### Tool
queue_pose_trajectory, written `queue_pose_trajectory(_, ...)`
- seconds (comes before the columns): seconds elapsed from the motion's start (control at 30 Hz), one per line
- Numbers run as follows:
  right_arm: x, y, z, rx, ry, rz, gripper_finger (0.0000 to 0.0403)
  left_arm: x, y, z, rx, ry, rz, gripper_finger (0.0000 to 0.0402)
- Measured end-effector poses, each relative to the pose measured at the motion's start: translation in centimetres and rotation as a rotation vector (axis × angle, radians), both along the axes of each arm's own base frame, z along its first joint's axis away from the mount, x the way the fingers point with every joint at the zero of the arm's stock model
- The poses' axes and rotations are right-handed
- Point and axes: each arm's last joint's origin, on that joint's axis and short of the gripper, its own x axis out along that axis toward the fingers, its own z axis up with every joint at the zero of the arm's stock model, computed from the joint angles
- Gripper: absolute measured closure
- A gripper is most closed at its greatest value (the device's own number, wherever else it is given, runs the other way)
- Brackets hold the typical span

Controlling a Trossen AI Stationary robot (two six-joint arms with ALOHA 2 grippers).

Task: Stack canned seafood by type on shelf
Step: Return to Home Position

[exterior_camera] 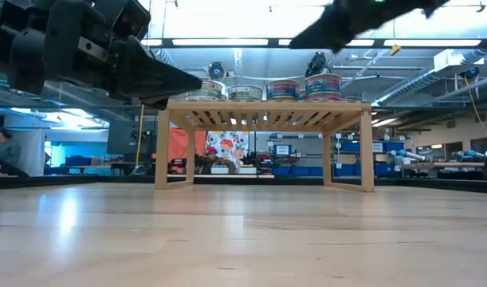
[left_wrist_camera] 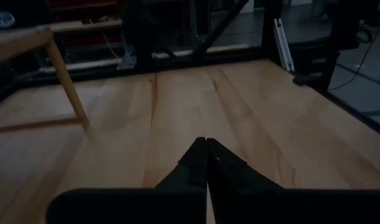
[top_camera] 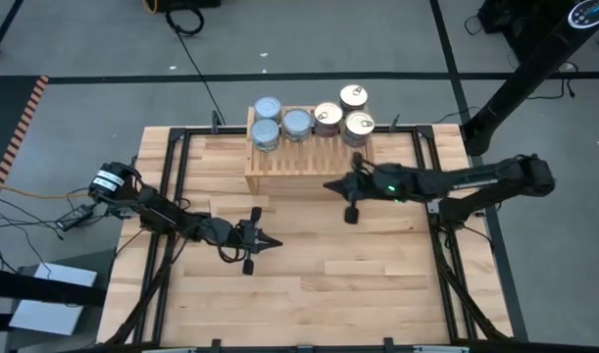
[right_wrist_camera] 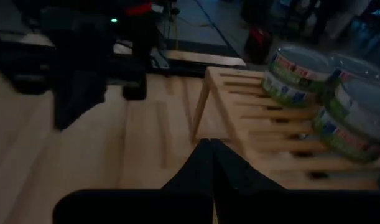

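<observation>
wooden shelf (top_camera: 301, 157) carries all the canned seafood (top_camera: 296, 123) i can see, lined along its far edge, silvery-blue lids toward my left and golden lids (top_camera: 359, 126) toward my right, so the stacking looks done and i'd call this the homing step. my right gripper (top_camera: 328, 184) hangs just in front of the shelf, fingers pressed together on nothing, and my left gripper (top_camera: 275, 244) is likewise closed and empty over the table (top_camera: 309, 294). next, i reckon, my right arm pulls back to rest, keeping clear of the shelf's near edge.
</observation>
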Motion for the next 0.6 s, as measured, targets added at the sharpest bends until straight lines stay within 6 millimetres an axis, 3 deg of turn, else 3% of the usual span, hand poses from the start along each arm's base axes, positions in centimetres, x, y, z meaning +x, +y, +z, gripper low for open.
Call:
queue_pose_trajectory(0.33, -6.5, 1.7, -3.8, 0.048, -0.119, 0.084, 0.0400, 0.0, 0.0, 0.3, -0.018, -0.028, 0.002, 0.0398)
queue_pose_trajectory(0.6, -11.1, 1.0, -6.6, 0.098, -0.221, 0.144, 0.0401, 0.1, 0.1, 0.4, 0.006, -0.038, 0.003, 0.0398)
